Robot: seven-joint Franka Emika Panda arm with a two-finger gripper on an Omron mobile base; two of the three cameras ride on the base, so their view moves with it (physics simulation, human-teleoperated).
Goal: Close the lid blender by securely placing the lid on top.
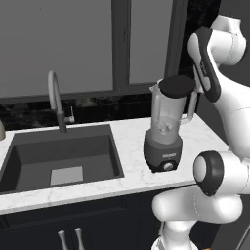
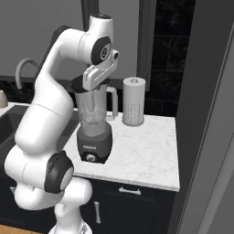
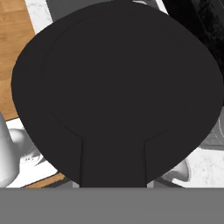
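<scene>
The blender [image 1: 165, 128] stands on the marble counter right of the sink, a clear jar on a dark grey base with a silver knob; it also shows at the counter's left part [image 2: 93, 130]. The lid [image 1: 177, 87], a flat black disc, lies level at the jar's rim, shifted a little toward the handle side. I cannot tell whether it touches the rim. My gripper [image 2: 90, 84] is shut on the lid [image 2: 78, 85] from above. Seen from the hand, the lid [image 3: 113, 83] covers the jar below, and my gripper [image 3: 113, 168] holds its near edge.
A dark sink [image 1: 113, 146] with a curved grey faucet [image 1: 55, 95] lies left of the blender. A white ribbed canister [image 2: 133, 107] stands behind the blender by the wall. A tall dark cabinet side [image 2: 205, 119] bounds the counter on the right.
</scene>
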